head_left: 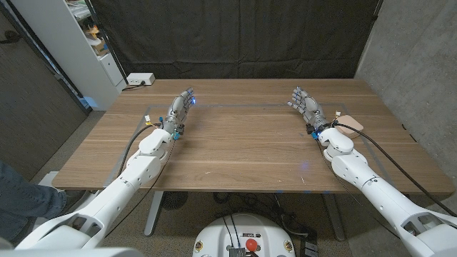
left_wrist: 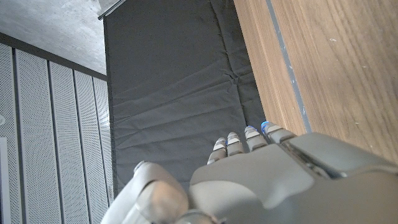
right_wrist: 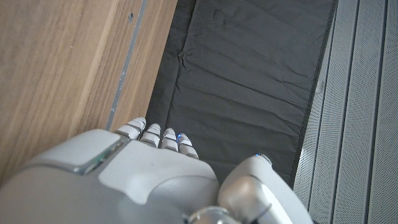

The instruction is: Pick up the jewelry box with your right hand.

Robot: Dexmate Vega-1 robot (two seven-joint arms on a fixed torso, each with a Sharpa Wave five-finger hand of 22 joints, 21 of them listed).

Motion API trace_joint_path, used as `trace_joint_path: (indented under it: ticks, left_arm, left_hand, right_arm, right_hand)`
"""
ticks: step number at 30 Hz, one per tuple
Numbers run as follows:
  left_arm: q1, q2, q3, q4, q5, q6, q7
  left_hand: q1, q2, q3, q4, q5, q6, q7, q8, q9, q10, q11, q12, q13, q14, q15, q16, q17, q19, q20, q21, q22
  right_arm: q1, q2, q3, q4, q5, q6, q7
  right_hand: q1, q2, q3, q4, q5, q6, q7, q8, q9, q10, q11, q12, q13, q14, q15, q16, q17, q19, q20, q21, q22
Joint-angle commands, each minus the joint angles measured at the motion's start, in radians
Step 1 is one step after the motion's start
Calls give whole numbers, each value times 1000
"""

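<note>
A: Two hands to enter first. Item one: grey-and-white left hand (head_left: 182, 107), over the brown wooden bench (head_left: 243, 150) towards its far left part. Fingers stretched out forward, nothing in them.

B: Confirmed from the left wrist view: left hand (left_wrist: 267, 180) seen from the palm side, fingertips in a row and empty, beside the bench (left_wrist: 336, 62).

A: Item two: grey-and-white right hand (head_left: 303, 103), far right part of the bench, well apart from the left hand. Fingers likewise extended, holding nothing.

B: The right wrist view agrees: right hand (right_wrist: 124, 180) with fingers straight and nothing in them, wood grain of the bench (right_wrist: 56, 68) alongside.

A: Item three: pale pink, rounded jewelry box (head_left: 351, 123). It lies on the bench just beside the right wrist, on its outer side, towards the right edge. Part of it is hidden behind the wrist and a black cable. No hand touches it.

B: Fixtures?

A: Thin blue tape lines (head_left: 235, 107) marked on the bench top. Black cloth curtain (head_left: 235, 36) behind the far edge. White power strip (head_left: 139, 79) on the far left corner. White shelf unit (head_left: 71, 43) at the left. One person's blue-clad leg (head_left: 21, 193) at the near left edge.
</note>
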Motion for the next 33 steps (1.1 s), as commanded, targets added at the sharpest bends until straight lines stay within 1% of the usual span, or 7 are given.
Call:
trace_joint_path:
  ticks: [1, 5, 10, 14, 23, 25, 33]
  left_arm:
    - [26, -110, -135, -8, 113, 63, -81]
    - [29, -139, -169, -8, 140, 73, -110]
    - [29, -163, -201, -12, 164, 98, -131]
    - [24, -180, -219, -6, 176, 106, -150]
    - [23, -200, -240, -5, 204, 112, -174]
    - [24, -204, -244, -6, 207, 113, -178]
    - [29, -210, -256, -12, 216, 119, -185]
  left_hand:
    - [12, 5, 9, -1, 7, 3, 8, 6, 3, -4, -2, 5, 2, -8, -3, 3, 4, -8, -4, 1, 4]
    - [14, 6, 11, -2, 6, 4, 9, 6, 3, -2, -1, 5, 1, -7, -4, 3, 4, -7, -3, -1, 4]
    - [16, 8, 12, -5, 6, 7, 8, 6, 3, 1, -1, 6, 1, -6, -2, 3, 4, -6, -1, -4, 4]
    - [20, 15, 17, -8, 7, 18, 11, 8, 3, 14, -2, 10, 0, 2, 0, 5, 3, 0, 8, -8, 4]
    - [24, 18, 20, -12, 7, 26, 12, 9, 3, 17, -3, 10, 0, 3, -1, 4, 3, 2, 9, -12, 4]
    - [24, 19, 21, -12, 8, 26, 12, 9, 3, 18, -2, 10, 0, 3, -1, 4, 3, 2, 9, -13, 5]
    - [27, 21, 23, -15, 8, 27, 12, 7, 3, 19, 0, 9, 0, 4, 0, 4, 3, 2, 14, -17, 5]
  right_arm:
    - [-6, 6, 1, -2, 3, -3, -3]
    - [-14, 10, 4, -12, 5, 0, -13]
    - [-23, 5, 6, -31, -1, 4, -19]
    - [-29, -5, 6, -47, -16, 14, -23]
    - [-42, -21, 10, -76, -47, 38, -40]
    - [-45, -25, 12, -85, -51, 31, -50]
    - [-51, -40, 16, -87, -73, 39, -60]
  right_hand:
    - [6, 2, 8, -1, 6, 9, 2, 7, 0, 9, 1, 3, 0, 8, 1, 7, 2, 7, -1, 5, 3]
    - [5, 2, 7, -1, 5, 10, 2, 7, -2, 10, -1, 2, -2, 8, 1, 7, 0, 8, 0, 3, 3]
    - [5, 4, 7, -1, 5, 11, 1, 7, -4, 10, 0, 0, -4, 8, 1, 7, -2, 8, 0, 1, 3]
    - [6, 6, 6, -2, 5, 13, 1, 7, -6, 14, -1, 0, -6, 10, 1, 8, -4, 10, 0, -1, 3]
    - [7, 9, 5, -4, 4, 14, 0, 7, -11, 16, -3, -2, -10, 12, -2, 9, -9, 12, -1, -5, 3]
    - [8, 9, 5, -5, 4, 14, 0, 7, -11, 16, -3, -2, -11, 12, -2, 9, -9, 12, -1, -5, 3]
    - [11, 11, 5, -8, 4, 14, -1, 6, -15, 17, -4, -4, -14, 10, -4, 8, -14, 13, -1, -9, 3]
